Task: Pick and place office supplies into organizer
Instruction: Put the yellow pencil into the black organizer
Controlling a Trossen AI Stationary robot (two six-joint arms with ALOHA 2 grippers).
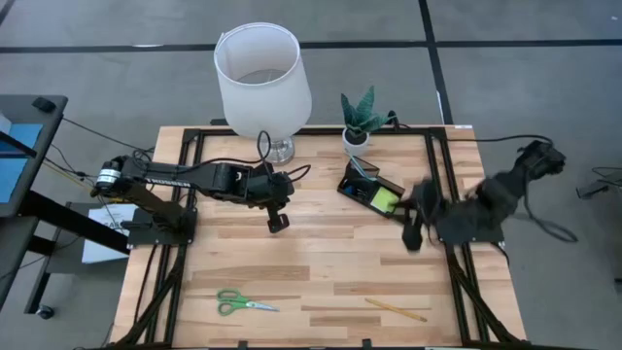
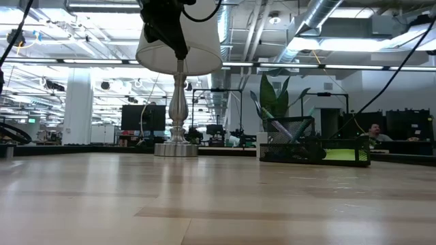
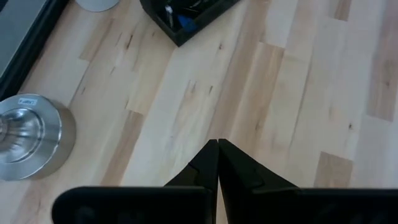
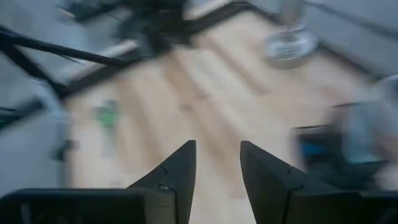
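The black organizer point(image 1: 372, 190) stands at the table's far right of centre and holds a lime sticky-note pad point(image 1: 385, 199); the low view shows pens upright in the organizer's point(image 2: 313, 146) mesh back section. Green-handled scissors point(image 1: 243, 303) and a yellow pencil point(image 1: 396, 309) lie flat near the table's front edge. My left gripper point(image 1: 278, 222) hangs shut over the middle of the table, left of the organizer, its fingertips point(image 3: 217, 144) touching nothing. My right gripper point(image 1: 413, 233), blurred, is just right of the organizer; its fingers point(image 4: 217, 149) stand open with nothing between them.
A white-shaded lamp point(image 1: 258, 83) on a silver base point(image 3: 31, 140) stands at the far edge, left of centre. A small potted plant point(image 1: 362, 122) sits behind the organizer. Bare wood lies between the organizer and the items at the front edge.
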